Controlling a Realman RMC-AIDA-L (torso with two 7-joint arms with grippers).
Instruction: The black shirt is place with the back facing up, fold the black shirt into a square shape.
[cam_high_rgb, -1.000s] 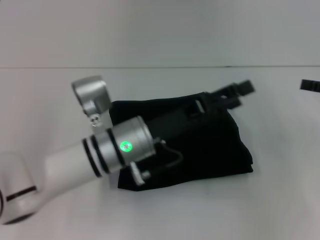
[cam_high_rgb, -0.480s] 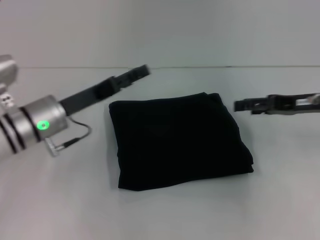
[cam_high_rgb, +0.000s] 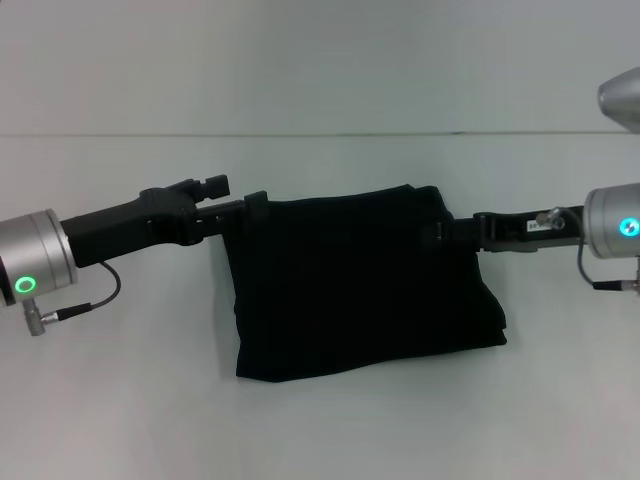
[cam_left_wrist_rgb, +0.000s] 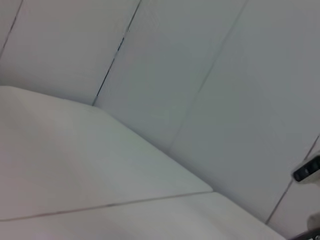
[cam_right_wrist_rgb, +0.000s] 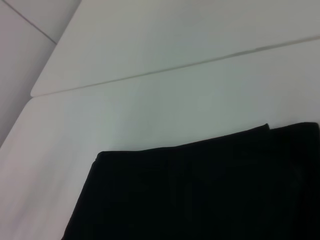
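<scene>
Now folded black shirt (cam_high_rgb: 365, 280) between hands.

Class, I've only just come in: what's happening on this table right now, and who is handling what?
A two-armed robot is working on the black shirt, which lies on the white table already folded into a roughly square bundle. The left gripper reaches in at the bundle's far left corner, and the right gripper at its right edge. Neither one grips the cloth yet.
</scene>
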